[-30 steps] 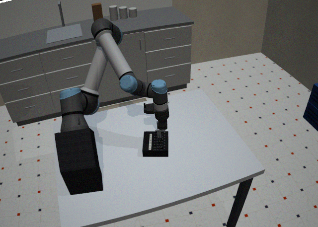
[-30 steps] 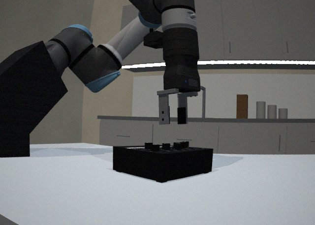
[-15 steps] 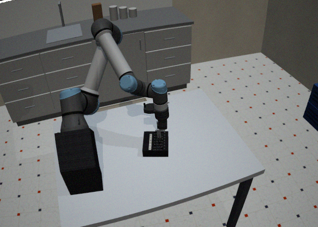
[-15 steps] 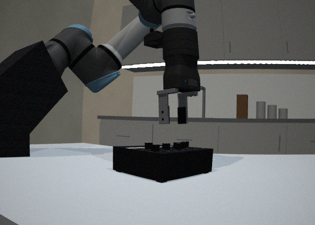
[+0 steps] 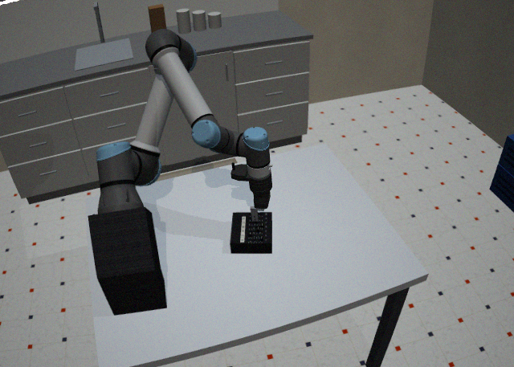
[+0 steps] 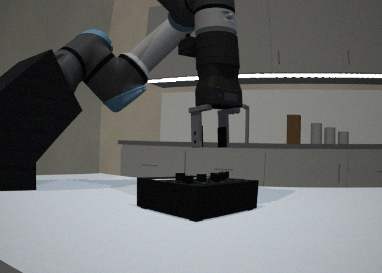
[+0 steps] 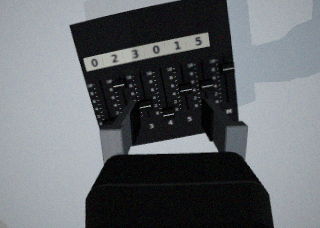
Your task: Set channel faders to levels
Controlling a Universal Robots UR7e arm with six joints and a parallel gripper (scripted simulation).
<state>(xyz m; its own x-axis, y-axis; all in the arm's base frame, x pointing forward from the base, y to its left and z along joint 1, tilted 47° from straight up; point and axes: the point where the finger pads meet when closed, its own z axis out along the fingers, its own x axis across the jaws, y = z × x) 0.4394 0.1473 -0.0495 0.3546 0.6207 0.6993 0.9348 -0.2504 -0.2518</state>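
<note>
The black lighting desk (image 5: 251, 246) (image 6: 172, 196) (image 7: 150, 20) stands on its feet on the table. Its tape (image 7: 146, 52) reads 0, 2, 3, 0, 1, 5. In the wrist view, fader 2's cap (image 7: 118, 85) is near the top, fader 3's cap (image 7: 145, 106) is low, and fader 4's cap (image 7: 168, 115) is at the bottom. Fader 5's cap (image 7: 185, 90) and fader 6's cap (image 7: 207, 86) are near mid-scale. The master cap (image 7: 228, 68) is high. A finger mostly hides fader 1's low cap. My gripper (image 6: 209, 145) (image 7: 170, 112) is open and empty above the desk, touching no cap.
The white table (image 5: 324, 246) (image 6: 92, 233) carries the desk and, to the left in the top view, the arm's black pedestal (image 5: 128, 263). The kitchen counter (image 5: 265, 26) with cylinders and a brown block (image 5: 157, 18) stands behind the table.
</note>
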